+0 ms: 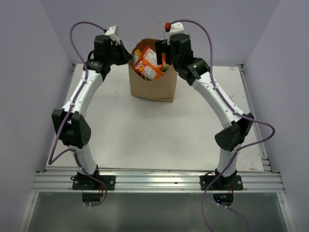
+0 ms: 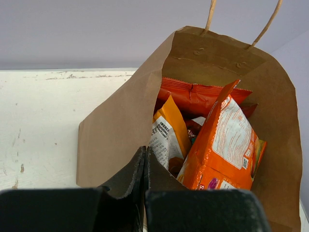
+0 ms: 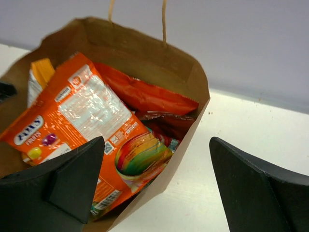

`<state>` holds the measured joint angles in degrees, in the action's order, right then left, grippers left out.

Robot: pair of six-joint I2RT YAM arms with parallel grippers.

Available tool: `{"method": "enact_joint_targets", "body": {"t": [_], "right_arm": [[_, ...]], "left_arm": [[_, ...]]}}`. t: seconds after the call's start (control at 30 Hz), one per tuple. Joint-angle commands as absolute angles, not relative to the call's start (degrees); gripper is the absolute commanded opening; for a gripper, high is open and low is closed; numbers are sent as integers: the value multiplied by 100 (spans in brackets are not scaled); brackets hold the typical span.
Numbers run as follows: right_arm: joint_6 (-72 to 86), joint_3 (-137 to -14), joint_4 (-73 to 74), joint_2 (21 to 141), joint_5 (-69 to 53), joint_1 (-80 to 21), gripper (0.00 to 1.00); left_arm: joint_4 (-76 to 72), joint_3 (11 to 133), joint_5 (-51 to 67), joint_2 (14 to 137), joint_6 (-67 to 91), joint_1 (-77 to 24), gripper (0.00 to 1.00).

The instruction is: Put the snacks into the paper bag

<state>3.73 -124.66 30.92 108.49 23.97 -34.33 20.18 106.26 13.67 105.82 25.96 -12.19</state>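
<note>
The brown paper bag [image 1: 159, 88] stands upright at the back middle of the table, mouth open. Several snacks are inside it: a large orange packet [image 2: 227, 145] on top, a yellow-orange one [image 2: 171, 126] to its left, a red one [image 2: 203, 94] behind, and a dark red one [image 3: 166, 126] underneath. My left gripper [image 2: 146, 153] is shut on the bag's left rim [image 2: 120, 125]. My right gripper [image 3: 157, 140] is open and empty, above the bag's right rim [image 3: 193, 130], over the orange packet [image 3: 82, 116].
The white table [image 1: 145, 135] lies in front of the bag. One of the bag's loop handles [image 2: 212, 14] stands up at its far side. Grey walls close the back and sides.
</note>
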Motion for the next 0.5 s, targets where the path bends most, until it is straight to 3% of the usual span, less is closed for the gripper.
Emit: {"method": "enact_joint_targets", "body": {"t": [0.0, 0.13, 0.3, 0.33, 0.37, 0.47], "right_arm": [[606, -12270, 3076, 11003, 2426, -3358, 93], [677, -12339, 3041, 11284, 2364, -3296, 87], [729, -12436, 3120, 11505, 2487, -3261, 66], [738, -12454, 3164, 11557, 2505, -3235, 60], [764, -12472, 3216, 11584, 2522, -3226, 37], [782, -12472, 3375, 11584, 2584, -3217, 14]], "left_arm": [[1643, 10670, 1406, 10213, 2619, -1266, 0], [1652, 10635, 1389, 10169, 2567, -1266, 0], [1670, 10591, 1380, 10151, 2523, -1266, 0], [1670, 10582, 1380, 10151, 2505, -1266, 0], [1661, 10573, 1397, 10151, 2496, -1266, 0], [1661, 10529, 1424, 10151, 2461, -1266, 0]]}}
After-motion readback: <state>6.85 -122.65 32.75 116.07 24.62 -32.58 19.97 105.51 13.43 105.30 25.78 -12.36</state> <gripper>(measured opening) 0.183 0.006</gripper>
